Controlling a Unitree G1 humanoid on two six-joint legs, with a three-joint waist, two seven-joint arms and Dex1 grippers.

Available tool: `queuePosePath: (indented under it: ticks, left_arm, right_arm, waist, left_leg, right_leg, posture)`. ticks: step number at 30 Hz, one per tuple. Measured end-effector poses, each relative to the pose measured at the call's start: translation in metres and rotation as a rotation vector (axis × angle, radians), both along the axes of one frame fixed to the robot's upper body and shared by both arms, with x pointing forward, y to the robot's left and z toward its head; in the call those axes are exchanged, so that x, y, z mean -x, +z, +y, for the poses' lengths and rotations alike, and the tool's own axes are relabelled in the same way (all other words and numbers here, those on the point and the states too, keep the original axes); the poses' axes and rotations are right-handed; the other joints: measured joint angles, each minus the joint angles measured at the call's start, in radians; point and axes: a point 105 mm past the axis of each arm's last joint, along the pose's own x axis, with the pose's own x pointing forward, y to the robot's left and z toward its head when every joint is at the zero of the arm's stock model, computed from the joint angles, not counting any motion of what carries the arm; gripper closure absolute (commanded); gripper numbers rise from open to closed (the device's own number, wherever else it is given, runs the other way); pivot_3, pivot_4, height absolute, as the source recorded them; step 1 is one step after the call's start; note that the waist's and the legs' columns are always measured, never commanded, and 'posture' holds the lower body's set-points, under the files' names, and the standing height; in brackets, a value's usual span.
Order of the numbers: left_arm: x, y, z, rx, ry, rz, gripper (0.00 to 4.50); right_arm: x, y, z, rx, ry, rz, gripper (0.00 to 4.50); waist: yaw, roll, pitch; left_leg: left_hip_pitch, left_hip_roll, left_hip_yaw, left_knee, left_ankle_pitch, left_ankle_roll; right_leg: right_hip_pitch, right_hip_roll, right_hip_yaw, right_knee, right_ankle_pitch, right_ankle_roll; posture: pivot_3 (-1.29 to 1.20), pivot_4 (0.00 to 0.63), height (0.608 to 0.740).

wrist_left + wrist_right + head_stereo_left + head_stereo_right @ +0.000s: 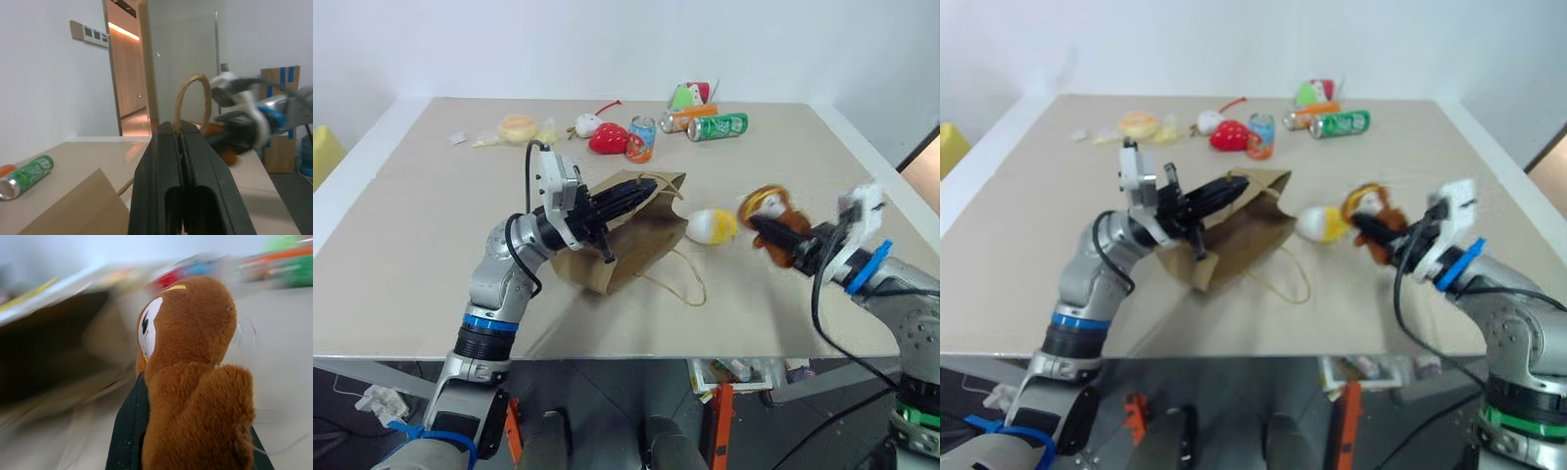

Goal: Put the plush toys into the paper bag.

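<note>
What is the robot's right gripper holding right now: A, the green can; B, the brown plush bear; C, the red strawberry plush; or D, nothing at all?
B: the right gripper has its jaws shut on the brown plush bear, held above the table beside the paper bag; the right wrist view shows the bear between the black fingers.

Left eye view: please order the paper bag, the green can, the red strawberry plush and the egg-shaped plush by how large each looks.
1. paper bag
2. green can
3. red strawberry plush and egg-shaped plush: they look alike, and the egg is nearer, so unranked.
</note>
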Motion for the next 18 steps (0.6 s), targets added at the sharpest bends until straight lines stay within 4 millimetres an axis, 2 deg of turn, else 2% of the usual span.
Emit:
queuePosePath:
  ticks: [3,5,8,11,18]
  left_arm:
    - [0.0,0.0,-0.002,0.001,-0.005,0.003,4.5]
    - [0.0,0.0,-0.002,0.001,-0.008,0.003,4.5]
    - [0.001,0.0,-0.005,0.003,-0.017,0.002,4.5]
    - [0.001,0.0,-0.006,0.003,-0.021,0.002,4.5]
    - [0.001,0.0,-0.005,0.003,-0.016,0.002,4.5]
  right_arm:
    - [0.002,-0.02,0.025,0.089,0.095,0.062,4.2]
    - [-0.002,-0.025,0.036,0.133,0.122,0.064,4.2]
    - [-0.012,-0.01,0.057,0.14,0.169,-0.007,4.2]
    - [-0.013,-0.002,0.075,0.154,0.233,-0.044,4.2]
    - [-0.018,-0.013,0.087,0.177,0.27,-0.015,4.2]
  waist:
    - [-0.004,0.0,0.0]
    - [-0.005,0.0,0.0]
    - [-0.008,0.0,0.0]
    - [-0.008,0.0,0.0]
    - [-0.006,0.0,0.0]
  left_leg:
    - [0.0,0.0,0.001,0.002,0.0,0.0]
    - [0.0,0.0,0.001,0.002,0.0,0.0]
    - [0.0,0.0,0.0,0.003,0.0,0.0]
    - [0.0,0.0,0.0,0.003,0.0,0.0]
    - [-0.001,0.0,0.0,0.001,0.0,0.0]
  right_leg:
    - [0.0,0.0,0.001,0.0,-0.001,-0.004]
    - [-0.001,0.0,0.001,0.0,0.0,-0.005]
    - [-0.001,0.0,0.001,0.0,0.002,-0.006]
    - [-0.001,0.0,0.001,0.0,0.001,-0.005]
    - [-0.001,0.0,0.001,0.0,0.0,-0.001]
  posture:
    - [0.0,0.15,0.74]
    - [0.0,0.15,0.74]
    - [0.0,0.15,0.74]
    - [0.0,0.15,0.74]
    - [0.0,0.15,0.74]
